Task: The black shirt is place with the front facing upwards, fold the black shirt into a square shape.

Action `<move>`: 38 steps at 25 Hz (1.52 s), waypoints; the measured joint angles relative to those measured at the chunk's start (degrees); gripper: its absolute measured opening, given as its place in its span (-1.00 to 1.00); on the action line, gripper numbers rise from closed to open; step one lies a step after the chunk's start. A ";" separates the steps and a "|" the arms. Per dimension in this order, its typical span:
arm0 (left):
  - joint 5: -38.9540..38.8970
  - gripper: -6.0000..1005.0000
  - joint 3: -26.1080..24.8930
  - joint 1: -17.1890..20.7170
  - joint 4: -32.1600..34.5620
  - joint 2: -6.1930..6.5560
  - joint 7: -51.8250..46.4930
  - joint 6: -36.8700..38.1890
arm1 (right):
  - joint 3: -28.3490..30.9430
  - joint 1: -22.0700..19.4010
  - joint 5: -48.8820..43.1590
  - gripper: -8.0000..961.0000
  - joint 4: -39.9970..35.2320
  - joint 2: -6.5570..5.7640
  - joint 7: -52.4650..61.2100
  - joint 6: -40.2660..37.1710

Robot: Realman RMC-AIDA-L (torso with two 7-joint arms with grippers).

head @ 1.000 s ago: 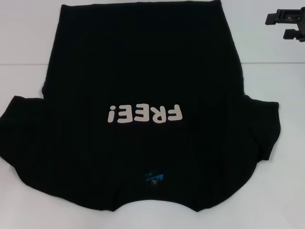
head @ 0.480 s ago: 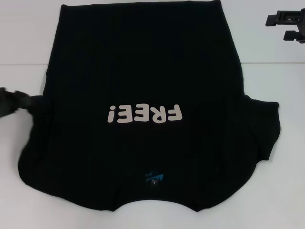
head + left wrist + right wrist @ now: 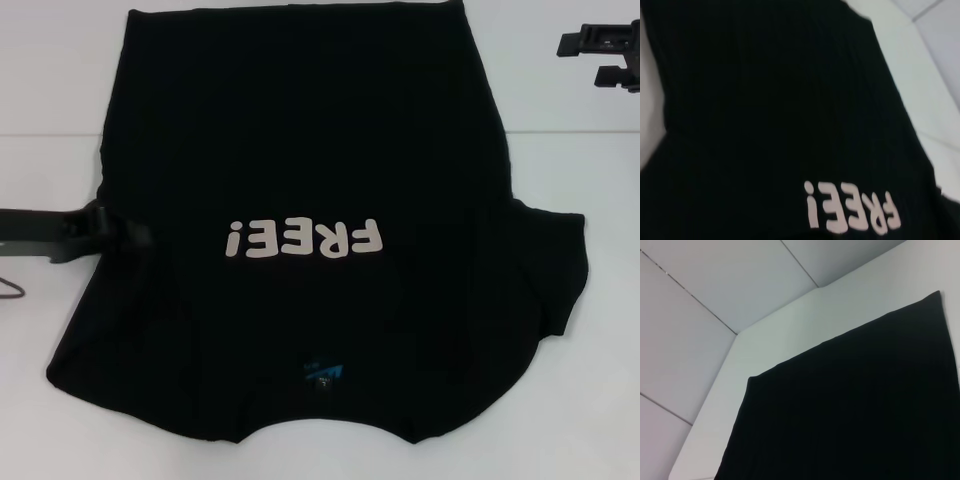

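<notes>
White table, black shirt spread across the middle, front up, collar nearest the robot. Left gripper clamped on the left sleeve, folded inward. Right gripper parked far right; fingers: can't tell.

- The black shirt lies spread on the table, front side up, collar at the near edge, hem at the far edge.
- The lettering runs across the chest, inverted as seen from the head camera, just far of the neck label.
- The right sleeve extends outward on the right.
- The left sleeve is folded inward over the body.
- The left gripper sits at the shirt's left edge, level with the lettering, on the cloth.
- The right gripper is at the far right, well apart from the shirt.
</notes>
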 joint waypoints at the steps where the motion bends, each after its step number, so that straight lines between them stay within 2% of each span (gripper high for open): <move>1: 0.01 -0.93 1.33 -0.14 -0.11 -0.10 0.00 -0.38 | 0.00 -0.05 0.00 0.90 0.00 0.00 0.00 0.01; 2: 0.01 -0.92 3.42 -0.27 -0.16 -0.33 -0.02 -1.13 | 0.00 -0.10 -0.01 0.90 0.04 0.00 0.00 0.06; 10: -0.10 -0.78 8.06 -0.61 0.46 -0.47 0.91 -0.02 | 0.00 -0.27 -0.20 0.90 0.17 0.00 0.00 0.32; 15: -1.09 -0.67 -1.38 1.52 1.06 -0.13 -0.72 -0.25 | 0.00 -0.25 -0.21 0.90 0.17 0.00 0.00 0.34; 17: 0.89 -0.49 -2.98 2.55 1.02 0.56 -4.25 -0.43 | 0.00 -0.25 -0.20 0.90 0.17 0.00 0.00 0.31; 20: 2.42 -0.23 -3.37 3.08 1.29 0.55 -6.41 -0.98 | 0.00 -0.25 -0.20 0.90 0.17 0.00 0.00 0.36; 29: 5.58 0.34 -4.31 3.88 -0.58 0.17 -11.98 -5.84 | 0.00 0.00 -0.22 0.90 0.17 0.00 0.00 0.20; 38: 5.39 0.34 -5.27 3.18 -5.39 0.28 -14.56 -12.04 | 0.00 -0.28 -0.19 0.90 0.29 0.00 0.00 0.10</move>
